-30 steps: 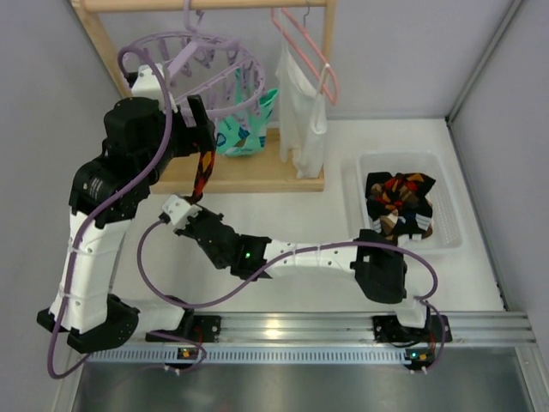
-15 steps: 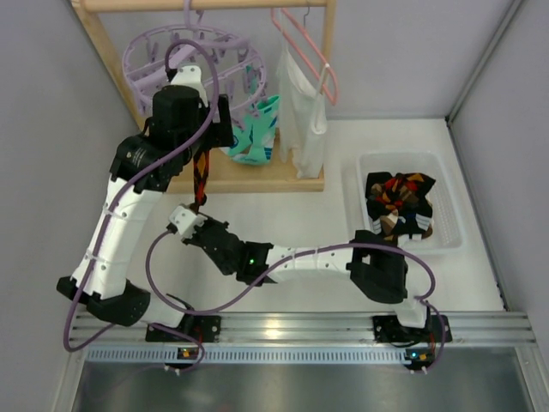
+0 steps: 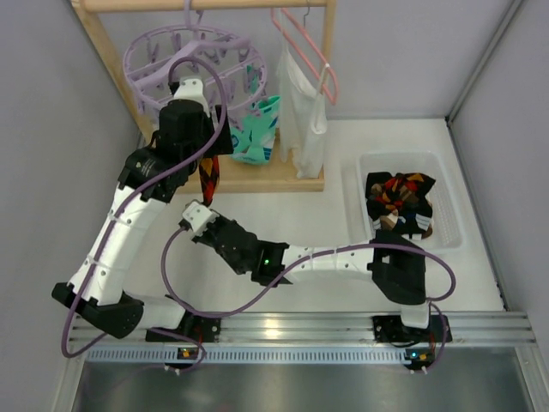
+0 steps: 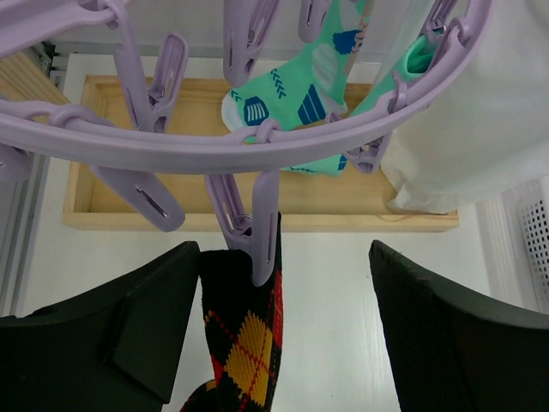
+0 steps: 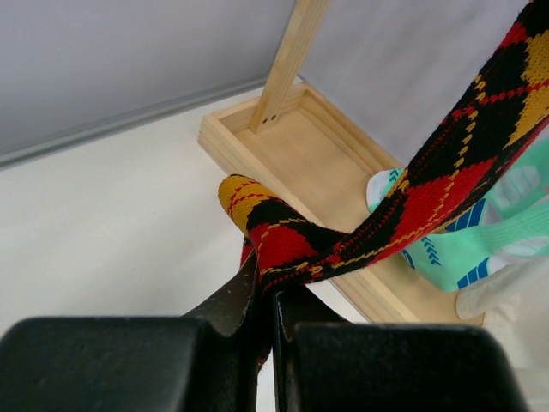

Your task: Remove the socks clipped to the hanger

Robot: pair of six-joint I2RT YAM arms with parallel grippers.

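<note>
The lavender hanger (image 3: 193, 60) hangs from the wooden rail, with its ring (image 4: 257, 146) across the left wrist view. A black sock with orange and red diamonds (image 4: 244, 335) hangs from one clip (image 4: 255, 236). It also shows in the top view (image 3: 208, 182). My left gripper (image 4: 283, 330) is open, with the clip and the sock top between its fingers, close to the left one. It is below the ring in the top view (image 3: 206, 156). My right gripper (image 5: 270, 300) is shut on the sock's lower end (image 5: 412, 202), below the hanger (image 3: 199, 216). A teal sock (image 3: 257, 133) stays clipped.
The wooden rack base (image 3: 266, 178) lies under the hanger. A white garment (image 3: 304, 112) hangs on a pink wire hanger (image 3: 309, 47) to the right. A white bin (image 3: 455, 245) at the right holds several socks (image 3: 401, 204). Grey walls stand on both sides.
My left arm has moved down and slightly right, bringing its open gripper under the ring and around the diamond sock's clip. My right gripper has shifted slightly right, holding the sock's lower end.
</note>
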